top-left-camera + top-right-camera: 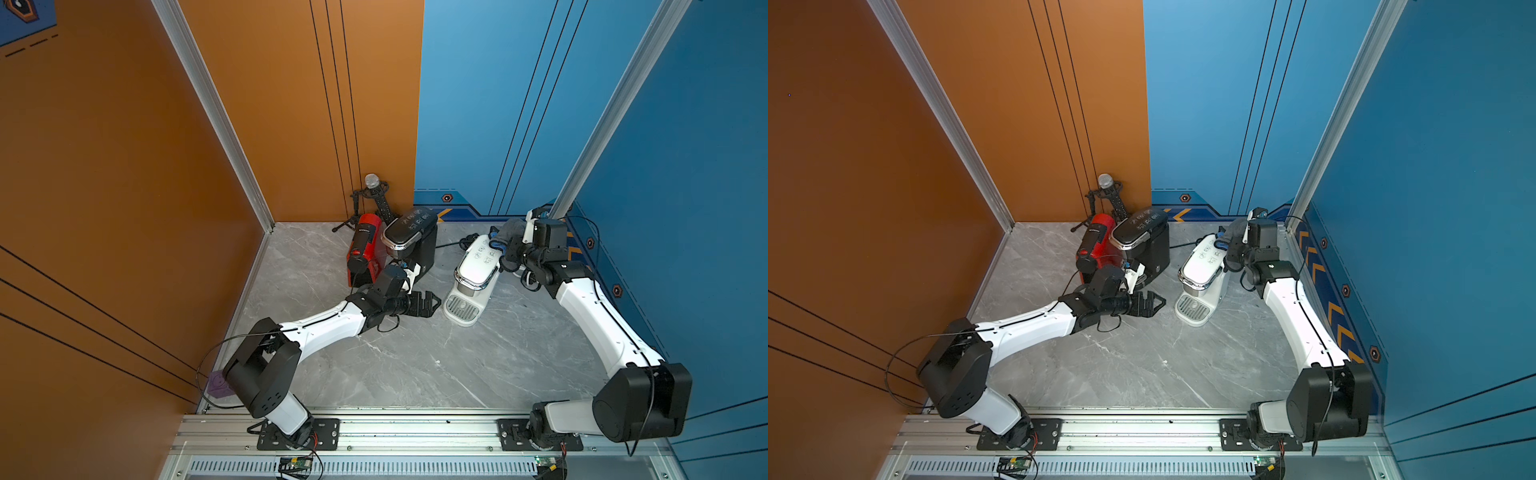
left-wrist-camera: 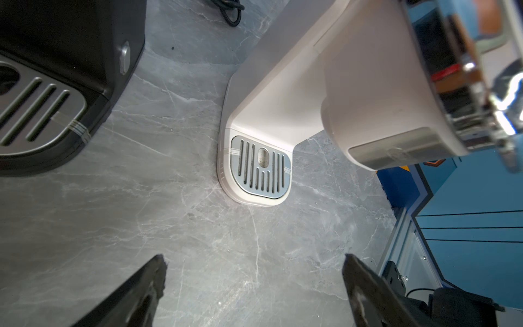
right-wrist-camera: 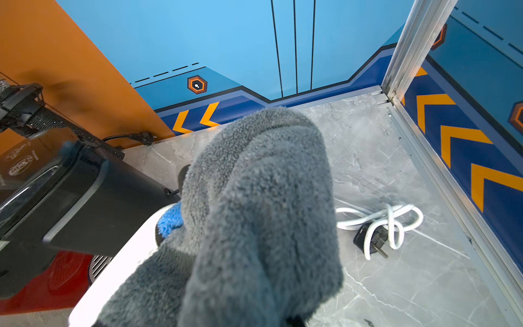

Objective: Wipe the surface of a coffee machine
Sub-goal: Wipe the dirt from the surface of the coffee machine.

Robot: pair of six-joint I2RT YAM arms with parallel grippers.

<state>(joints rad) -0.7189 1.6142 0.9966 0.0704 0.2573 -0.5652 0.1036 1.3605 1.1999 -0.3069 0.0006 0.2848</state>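
Above centre in both top views we see a glossy black coffee machine (image 1: 415,245) just right of a red capsule machine (image 1: 365,245). A silver-headed microphone on a black tripod (image 1: 372,181) stands above them. On the grey marble table (image 1: 395,365) lies a coiled white cord with a black plug (image 3: 379,223).

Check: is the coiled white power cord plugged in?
No, the coiled white power cord lies on the grey marble tabletop, its black plug loose.

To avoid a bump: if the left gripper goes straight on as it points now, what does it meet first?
Probably the drip tray of the white coffee machine, facing the open left gripper; depth is unclear.
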